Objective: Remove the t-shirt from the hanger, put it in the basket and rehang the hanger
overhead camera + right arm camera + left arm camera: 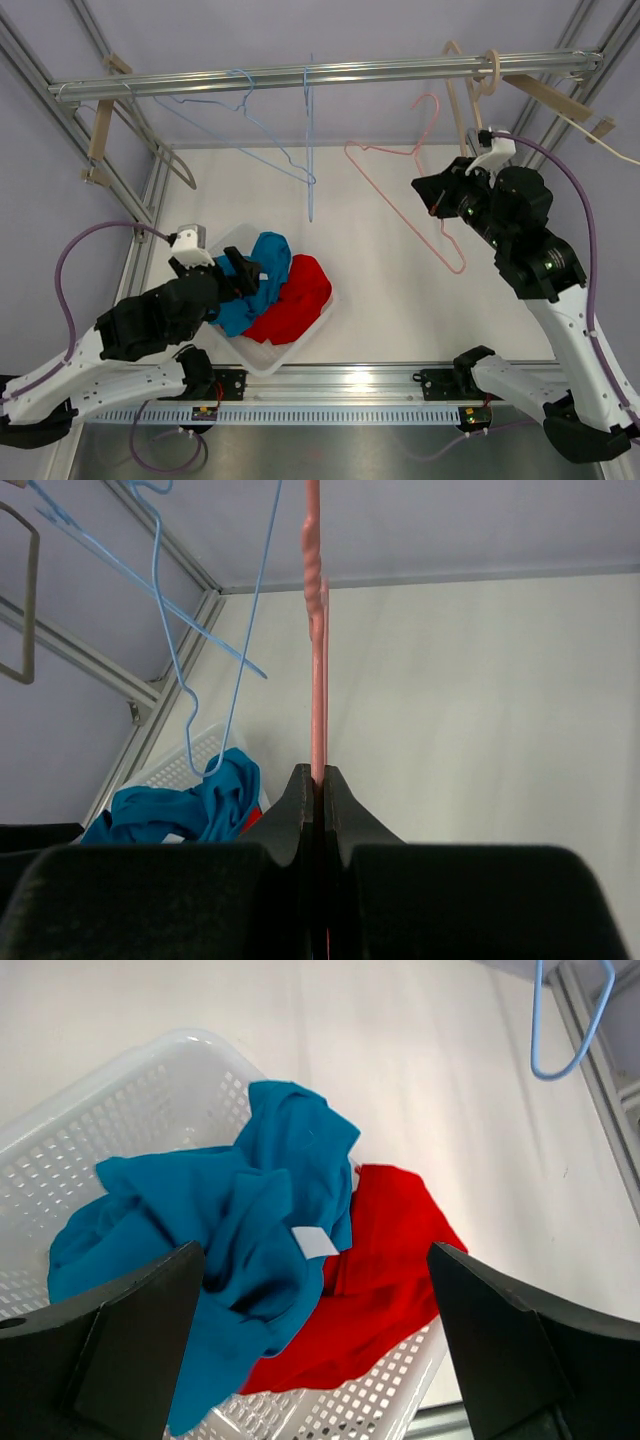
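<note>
A blue t-shirt (262, 270) (240, 1210) lies crumpled in a white perforated basket (300, 345) (120, 1110), partly on top of a red t-shirt (297, 298) (385, 1260). My left gripper (243, 275) (315, 1260) hovers just above them, open, with nothing between its fingers. A bare pink hanger (385, 150) (316, 630) is off the rail (320, 75). My right gripper (437, 197) (317, 775) is shut on its wire, and no cloth is on it.
Two bare blue wire hangers (308, 140) (235, 680) hang from the rail near the middle. Wooden hangers hang at the left end (100, 130) and the right end (480, 70). Frame posts stand along both sides of the white table.
</note>
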Controlling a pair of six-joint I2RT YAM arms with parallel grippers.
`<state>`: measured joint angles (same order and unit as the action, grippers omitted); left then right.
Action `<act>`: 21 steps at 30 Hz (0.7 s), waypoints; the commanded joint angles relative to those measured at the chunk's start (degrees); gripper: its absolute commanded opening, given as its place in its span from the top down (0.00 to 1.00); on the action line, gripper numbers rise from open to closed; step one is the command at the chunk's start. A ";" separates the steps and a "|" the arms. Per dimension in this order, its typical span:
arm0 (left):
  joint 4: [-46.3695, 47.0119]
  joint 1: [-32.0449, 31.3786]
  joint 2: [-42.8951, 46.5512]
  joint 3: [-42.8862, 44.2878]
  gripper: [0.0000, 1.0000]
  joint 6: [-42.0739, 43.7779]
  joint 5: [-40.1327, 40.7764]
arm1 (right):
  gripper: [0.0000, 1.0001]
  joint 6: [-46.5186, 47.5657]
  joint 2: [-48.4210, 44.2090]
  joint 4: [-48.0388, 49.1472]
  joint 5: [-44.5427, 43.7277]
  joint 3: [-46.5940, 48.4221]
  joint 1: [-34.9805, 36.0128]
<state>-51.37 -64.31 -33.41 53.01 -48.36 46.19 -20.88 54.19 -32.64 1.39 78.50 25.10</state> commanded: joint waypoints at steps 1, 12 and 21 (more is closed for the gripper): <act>8.45 6.10 -3.23 1.74 0.01 5.98 -16.61 | 1.00 1.81 2.83 6.01 0.80 7.61 0.47; 22.62 13.69 -1.84 4.11 0.01 10.38 -30.79 | 1.00 4.71 14.69 3.37 3.71 18.52 0.65; 28.96 13.69 2.90 6.24 0.01 24.01 -36.80 | 1.00 5.77 22.44 2.84 2.83 21.17 0.56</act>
<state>-27.62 -50.87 -33.52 60.25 -30.72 11.70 -16.51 75.83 -31.27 4.03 98.76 25.12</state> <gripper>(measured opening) 0.988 0.037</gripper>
